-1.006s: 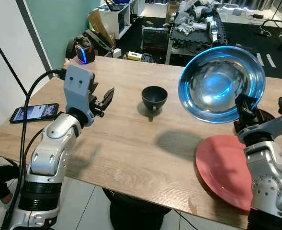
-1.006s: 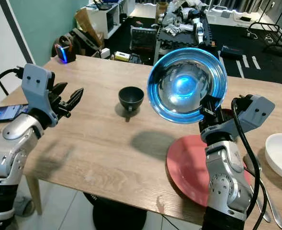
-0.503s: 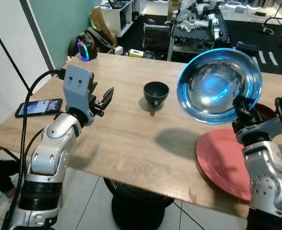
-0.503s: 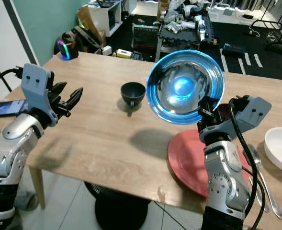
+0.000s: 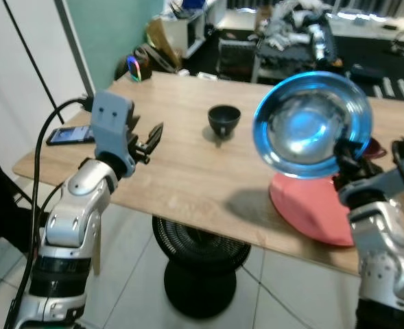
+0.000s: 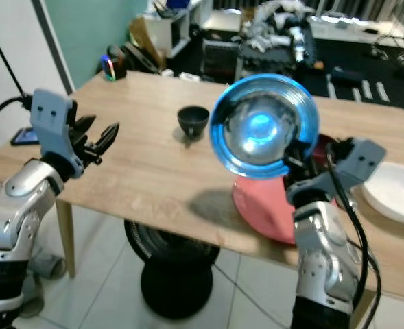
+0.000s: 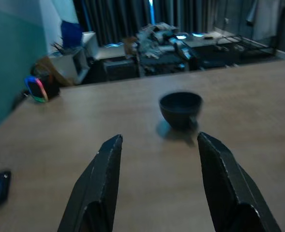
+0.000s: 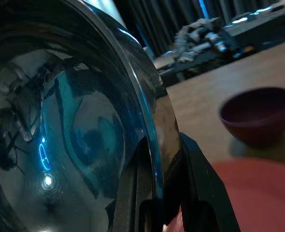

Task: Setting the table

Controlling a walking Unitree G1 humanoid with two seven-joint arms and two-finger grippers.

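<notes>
- Head views: right gripper [image 6: 299,159] clamps the rim of the steel bowl [image 6: 262,127], carried tilted above the red plate [image 6: 274,208] — backing away from the table seems the step in hand.
- Left wrist: left gripper [image 7: 157,154] gapes empty before the black cup [image 7: 180,108].
- Right wrist: fingers [image 8: 200,179] pinch the rim — next, keep it held tilted while backing away.

Bare wooden tabletop [image 5: 181,171] is lying open between the left gripper [image 5: 149,142] and the black cup [image 5: 223,120], leaving a free lane; a phone [image 5: 70,134] is sitting at the table's left edge. On the right, the steel bowl [image 5: 311,123], gripped by its rim in the right gripper [image 5: 342,154], is hanging tilted above the red plate [image 5: 311,209], blocking passage there, with a white bowl [image 6: 396,194] occupying the far right edge.
</notes>
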